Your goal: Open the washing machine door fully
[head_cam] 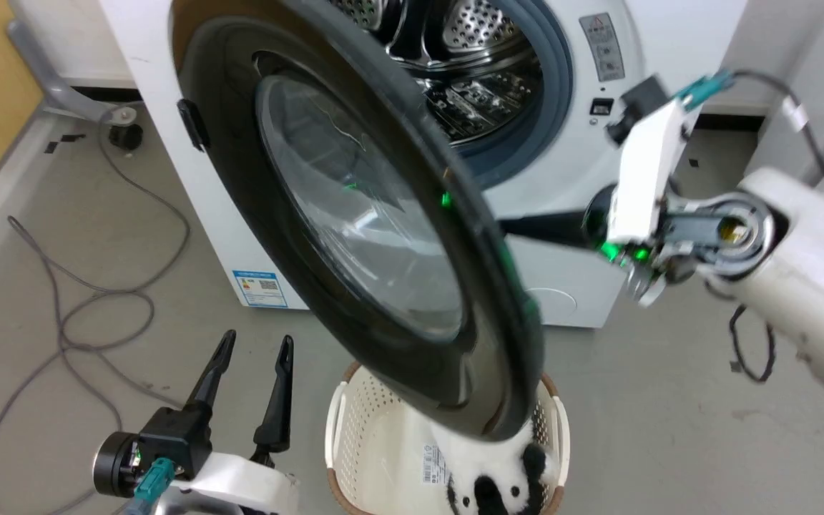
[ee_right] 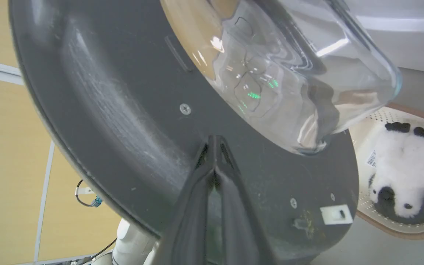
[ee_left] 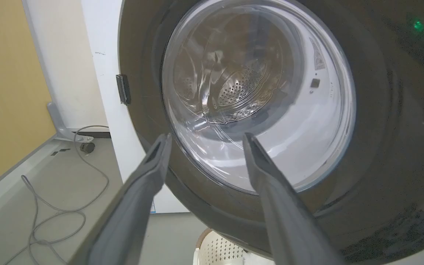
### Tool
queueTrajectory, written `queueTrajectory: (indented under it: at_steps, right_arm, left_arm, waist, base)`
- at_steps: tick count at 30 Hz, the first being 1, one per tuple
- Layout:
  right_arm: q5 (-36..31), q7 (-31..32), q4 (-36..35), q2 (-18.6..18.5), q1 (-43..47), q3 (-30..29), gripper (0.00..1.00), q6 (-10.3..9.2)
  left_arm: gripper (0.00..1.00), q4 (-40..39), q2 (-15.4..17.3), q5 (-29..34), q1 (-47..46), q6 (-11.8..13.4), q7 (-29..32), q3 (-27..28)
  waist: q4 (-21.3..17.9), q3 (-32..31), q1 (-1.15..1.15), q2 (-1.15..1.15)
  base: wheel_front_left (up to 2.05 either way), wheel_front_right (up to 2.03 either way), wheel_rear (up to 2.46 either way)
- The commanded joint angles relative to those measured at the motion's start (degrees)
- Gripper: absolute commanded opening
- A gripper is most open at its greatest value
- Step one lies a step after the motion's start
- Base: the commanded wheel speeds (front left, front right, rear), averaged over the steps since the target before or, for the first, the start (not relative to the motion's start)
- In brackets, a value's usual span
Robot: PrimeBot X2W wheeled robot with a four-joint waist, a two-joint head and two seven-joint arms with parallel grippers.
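Note:
The washing machine point(head_cam: 576, 179) stands with its door point(head_cam: 233, 186) swung partway out toward me, hinged on the left. The door's clear glass bowl point(ee_left: 256, 92) shows the steel drum point(head_cam: 469, 43) through it. My right gripper point(head_cam: 519, 227) reaches behind the door's free edge. In the right wrist view that gripper point(ee_right: 215, 141) is shut, its joined tips against the black inner face of the door point(ee_right: 105, 92) just below the bulging glass. My left gripper point(head_cam: 253, 347) is open and empty at the lower left, fingers pointing at the door's outer front point(ee_left: 381, 129), apart from it.
A white laundry basket point(head_cam: 362, 450) holding a panda plush toy point(head_cam: 498, 479) sits on the floor right under the door's lower edge. Grey cables point(head_cam: 83, 307) loop over the floor at the left. A yellow wall point(ee_left: 6, 92) bounds the left side.

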Motion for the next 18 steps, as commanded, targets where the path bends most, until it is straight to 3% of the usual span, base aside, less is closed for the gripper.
queueTrajectory:
  at_steps: [1, 18]
  right_arm:
    - [0.1, -0.4, -1.9, -0.3, 2.2, 0.2, 0.00, 0.07]
    - [-1.7, -3.9, -13.3, 2.4, 9.7, 0.2, 0.00, 0.07]
  left_arm:
    - [1.00, 0.2, -0.1, 0.4, 0.9, -0.1, -0.3, 0.3]
    - [1.00, 1.2, -0.5, 0.4, 2.6, -0.1, -0.3, 1.4]
  waist:
    - [0.5, -0.6, 0.01, 0.00]
    - [1.1, -1.8, 0.01, 0.00]
  base:
    - [0.00, 0.00, 0.00]
    - [0.00, 0.00, 0.00]
